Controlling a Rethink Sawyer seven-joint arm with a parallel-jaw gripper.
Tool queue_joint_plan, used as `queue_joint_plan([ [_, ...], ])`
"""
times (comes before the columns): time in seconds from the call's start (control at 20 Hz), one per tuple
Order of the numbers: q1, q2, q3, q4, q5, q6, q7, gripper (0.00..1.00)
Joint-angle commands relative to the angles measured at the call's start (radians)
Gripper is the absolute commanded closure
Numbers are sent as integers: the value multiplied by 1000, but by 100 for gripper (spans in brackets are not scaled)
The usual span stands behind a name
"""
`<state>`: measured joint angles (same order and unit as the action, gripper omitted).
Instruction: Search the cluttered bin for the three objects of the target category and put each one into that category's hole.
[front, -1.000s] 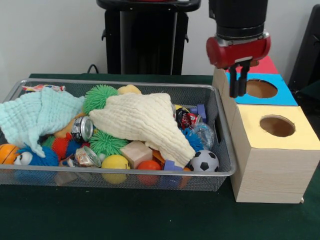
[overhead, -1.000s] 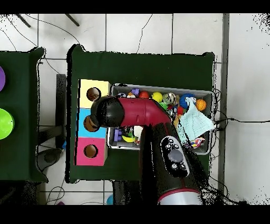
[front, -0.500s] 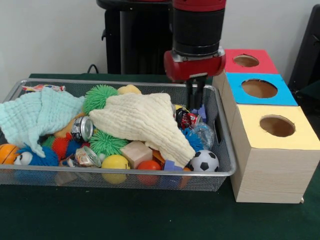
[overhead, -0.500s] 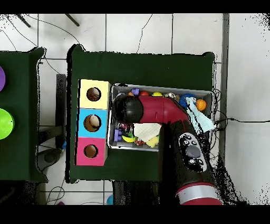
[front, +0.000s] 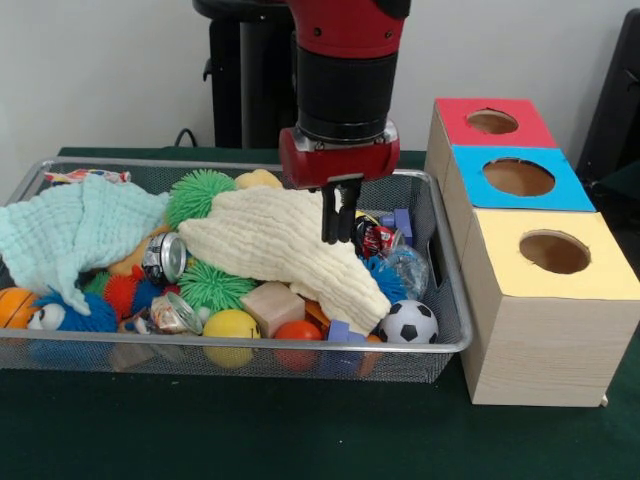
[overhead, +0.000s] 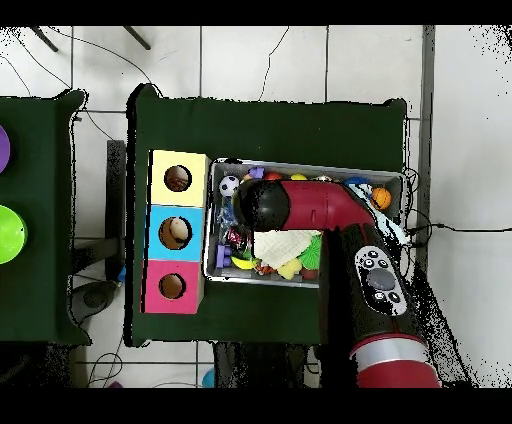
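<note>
Searching the bin: gripper hangs over the cream cloth.
Jaws clenched, empty; next, open and lift it aside.

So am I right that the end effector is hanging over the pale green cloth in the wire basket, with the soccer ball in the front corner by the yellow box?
Not quite: the front view shows the end effector over the cream cloth, not the pale green cloth. The wire basket, soccer ball and yellow box are as you say.

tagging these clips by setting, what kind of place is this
Probably a robotics lab test bench: a red robot arm hangs over a wire bin of jumbled toys, beside a wooden sorting box with coloured holes, on a green-covered table.
</note>
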<state>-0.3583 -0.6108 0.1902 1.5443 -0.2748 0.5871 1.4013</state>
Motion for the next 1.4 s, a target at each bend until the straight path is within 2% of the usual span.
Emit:
queue_joint_plan([
  [0.05,-27,67,18,-77,-83,136,-84,100],
  [0.35,-23,69,26,-84,-102,173,-84,100],
  [0.4,-28,69,33,-83,-108,176,-82,0],
  [0.9,-34,76,47,-83,-111,240,-102,0],
  [1.4,-46,118,32,-63,-142,166,-66,0],
])
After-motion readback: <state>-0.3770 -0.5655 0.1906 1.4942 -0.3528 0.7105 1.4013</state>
